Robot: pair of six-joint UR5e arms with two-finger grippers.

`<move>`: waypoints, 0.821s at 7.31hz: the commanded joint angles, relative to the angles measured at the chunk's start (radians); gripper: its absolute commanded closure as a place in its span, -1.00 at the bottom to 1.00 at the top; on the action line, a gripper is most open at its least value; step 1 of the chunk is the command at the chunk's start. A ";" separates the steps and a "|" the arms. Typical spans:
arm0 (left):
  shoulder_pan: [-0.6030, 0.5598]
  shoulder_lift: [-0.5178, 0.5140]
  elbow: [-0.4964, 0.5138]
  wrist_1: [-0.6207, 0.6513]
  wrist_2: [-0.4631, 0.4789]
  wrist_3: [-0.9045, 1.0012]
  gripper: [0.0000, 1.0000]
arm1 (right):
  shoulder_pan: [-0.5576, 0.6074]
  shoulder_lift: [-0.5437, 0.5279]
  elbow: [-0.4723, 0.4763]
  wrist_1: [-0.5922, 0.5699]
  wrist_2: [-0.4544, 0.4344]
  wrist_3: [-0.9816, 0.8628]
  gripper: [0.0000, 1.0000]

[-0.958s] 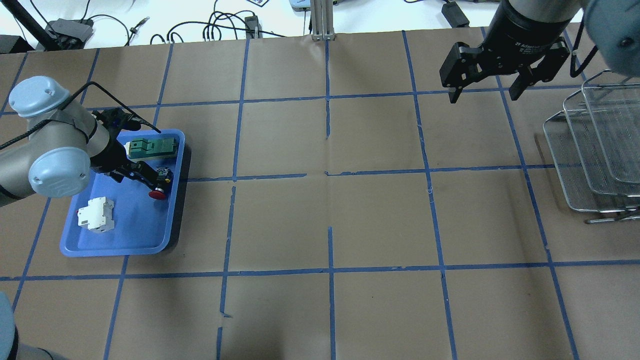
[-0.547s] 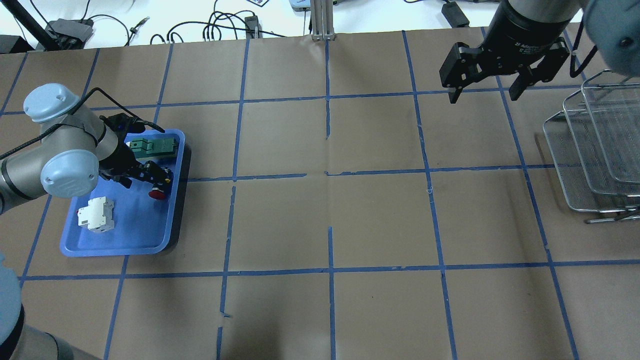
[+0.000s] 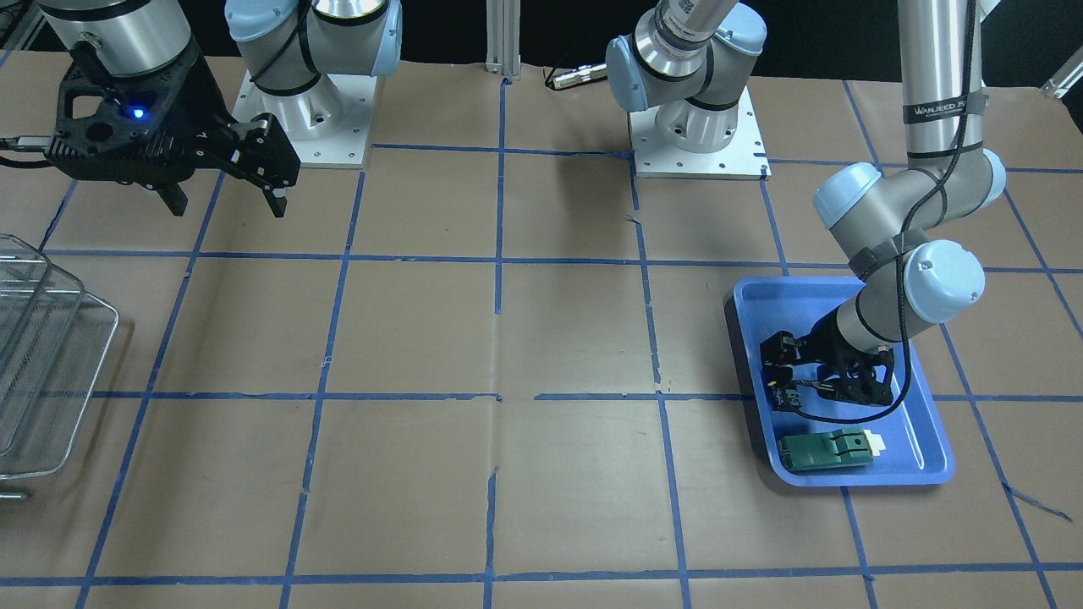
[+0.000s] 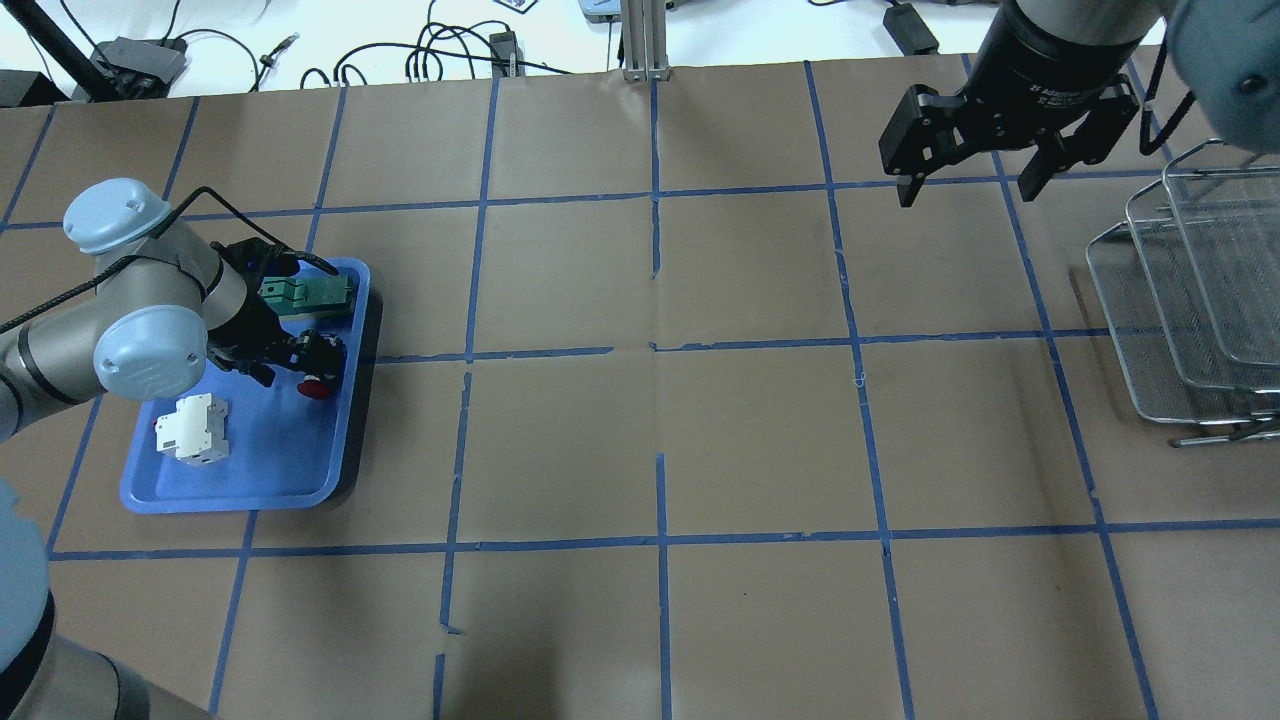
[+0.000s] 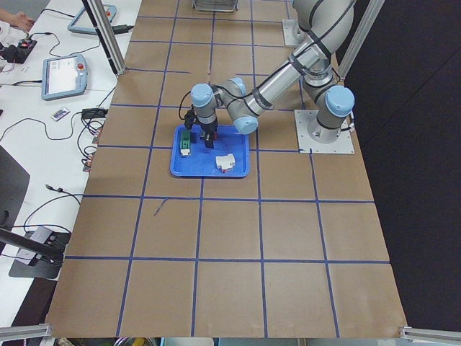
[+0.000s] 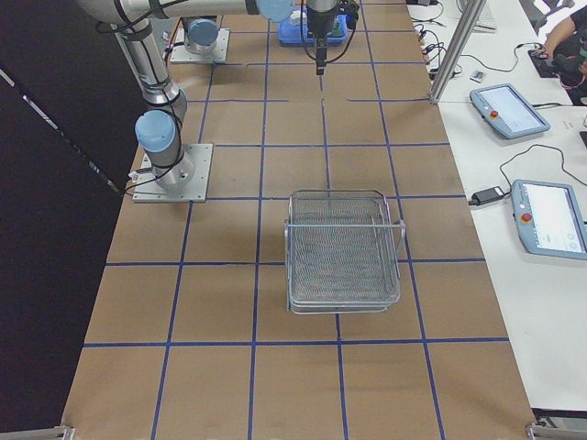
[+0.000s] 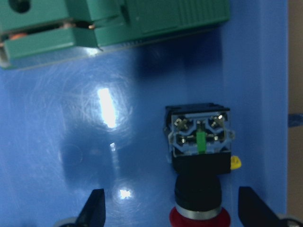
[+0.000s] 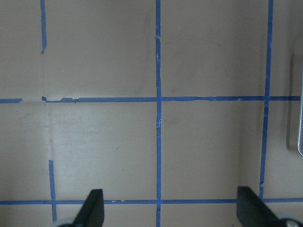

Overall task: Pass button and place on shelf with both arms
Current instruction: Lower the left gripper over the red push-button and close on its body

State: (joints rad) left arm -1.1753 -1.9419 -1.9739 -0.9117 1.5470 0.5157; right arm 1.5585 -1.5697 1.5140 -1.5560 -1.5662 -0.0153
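Button (image 7: pixel 200 142) on its side in the blue tray (image 4: pixel 270 445), close to the tray edge on the shelf (image 4: pixel 1180 340) side. Long axis front-to-back across the table (image 4: pixel 660 430), red cap toward the robot, contact end toward the green block (image 4: pixel 305 292). Left tool (image 7: pixel 173 210) starting to close, fingers (image 7: pixel 94 213) either side of the cap, clear of it. Right tool (image 4: pixel 967 188) open, up over bare table near the shelf. Brown paper top with a blue tape grid; cables (image 4: pixel 440 50) on the white bench (image 4: pixel 330 35) at the far side. Count-wise: one button, one block, one white breaker (image 4: pixel 192 428), one tray, one shelf, two arms (image 4: pixel 60 340).
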 commanded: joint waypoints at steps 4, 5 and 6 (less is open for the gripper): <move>-0.010 0.070 0.023 -0.087 -0.004 0.000 0.98 | 0.000 -0.001 0.000 0.001 0.000 0.000 -1.00; -0.024 0.118 0.026 -0.158 -0.037 -0.005 0.99 | 0.000 -0.001 0.000 -0.001 0.000 0.000 -1.00; -0.029 0.183 0.033 -0.271 -0.165 -0.009 0.99 | 0.000 -0.001 0.000 0.001 0.000 0.000 -1.00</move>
State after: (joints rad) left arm -1.1944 -1.8323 -1.9498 -1.0625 1.4949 0.5119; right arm 1.5585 -1.5706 1.5140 -1.5563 -1.5662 -0.0153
